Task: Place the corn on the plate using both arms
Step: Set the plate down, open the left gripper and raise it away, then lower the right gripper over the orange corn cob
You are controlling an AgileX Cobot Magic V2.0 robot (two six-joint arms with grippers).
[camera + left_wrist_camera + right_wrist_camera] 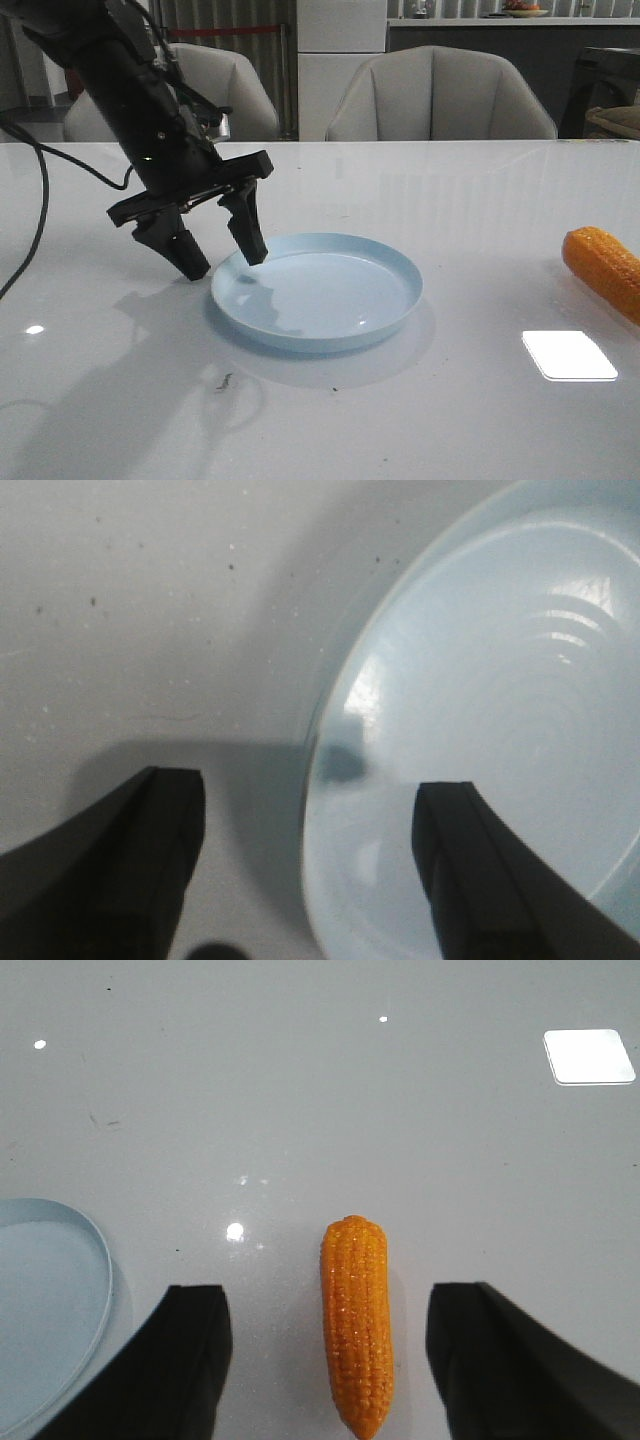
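The pale blue plate point(318, 292) lies on the white table in the middle of the front view. My left gripper point(222, 256) is open and straddles the plate's left rim point(322, 770), one finger point(185, 250) outside above the table, the other point(248, 232) over the plate's inside. The orange corn point(603, 268) lies on the table at the right edge of the front view, apart from the plate. In the right wrist view the corn point(357, 1322) lies lengthwise between the open fingers of my right gripper point(328, 1305), untouched. The plate's edge point(95, 1250) shows there too. The right arm is out of the front view.
The white glossy table point(480, 200) carries a bright light reflection point(568, 355) at the front right. Two grey chairs point(440, 95) stand behind the far table edge. The left arm's black cables point(40, 200) hang over the table's left side.
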